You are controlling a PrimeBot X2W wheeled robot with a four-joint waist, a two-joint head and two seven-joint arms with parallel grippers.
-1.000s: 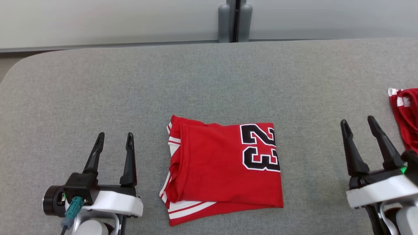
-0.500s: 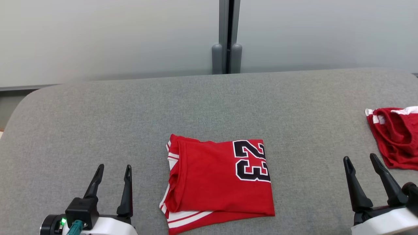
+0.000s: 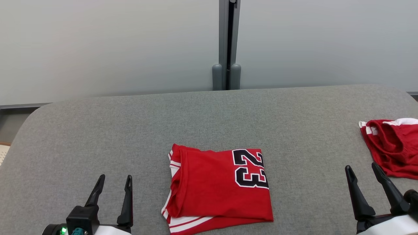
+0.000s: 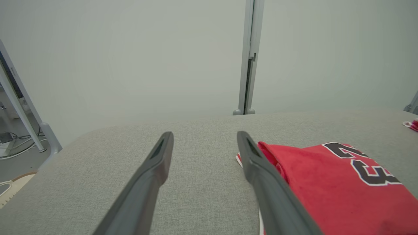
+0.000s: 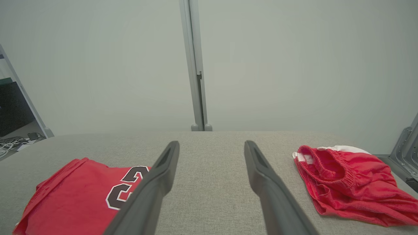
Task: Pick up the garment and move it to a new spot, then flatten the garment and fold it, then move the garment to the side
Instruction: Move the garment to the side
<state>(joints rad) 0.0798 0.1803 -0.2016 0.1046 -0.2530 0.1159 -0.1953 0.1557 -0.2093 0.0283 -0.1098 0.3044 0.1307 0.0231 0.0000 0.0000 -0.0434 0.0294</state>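
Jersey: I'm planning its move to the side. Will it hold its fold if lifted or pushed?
Probably floppy: the jersey is thin cloth in loose layers, so lifting one edge would likely unfold it. Pushed, it may bunch, since the table cover looks textured, not slick.

A grey fabric-covered surface (image 3: 98, 137) carries crumpled red shorts (image 3: 392, 150) with a white waistband near its right edge. Behind it stand pale wall panels (image 3: 98, 49), joined by a grey vertical post (image 3: 223, 39). What appear to be cables (image 4: 19, 150) lie on the floor at far left.
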